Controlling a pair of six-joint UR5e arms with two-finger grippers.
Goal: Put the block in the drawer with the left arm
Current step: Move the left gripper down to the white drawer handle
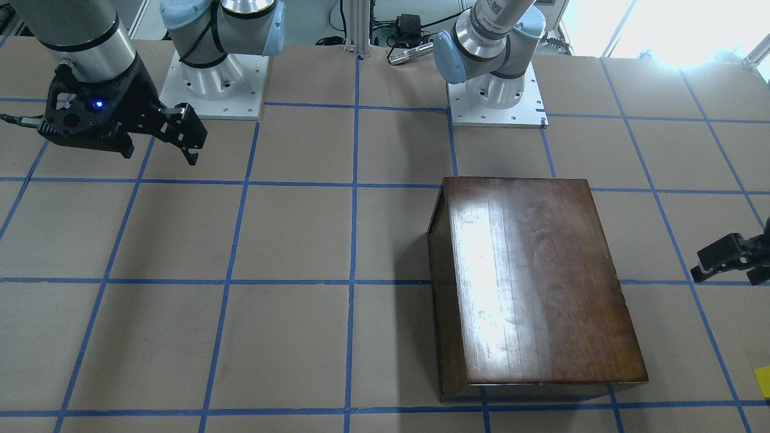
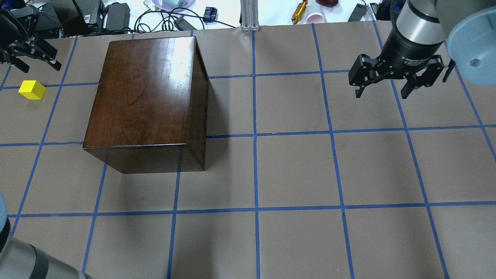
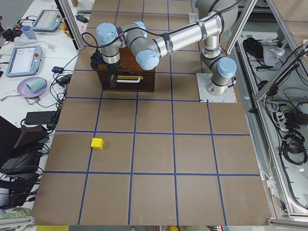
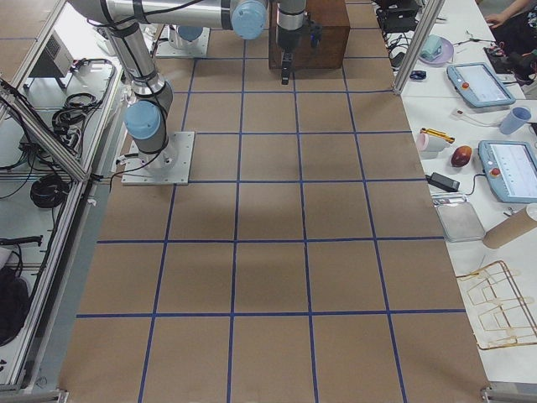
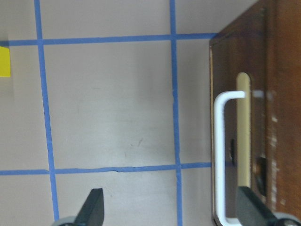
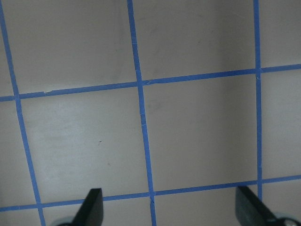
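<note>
Left tool wide open and empty, above the worktop by the closed drawer of the wooden box, yellow block on the worktop nearby, right tool open, empty

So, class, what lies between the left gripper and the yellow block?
Only bare brown paper separates the left gripper and the block, per the overhead view.

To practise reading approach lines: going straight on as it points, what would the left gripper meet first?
The left gripper likely meets bare table beside the box; depth unclear, one jaw might graze the white handle.
</note>
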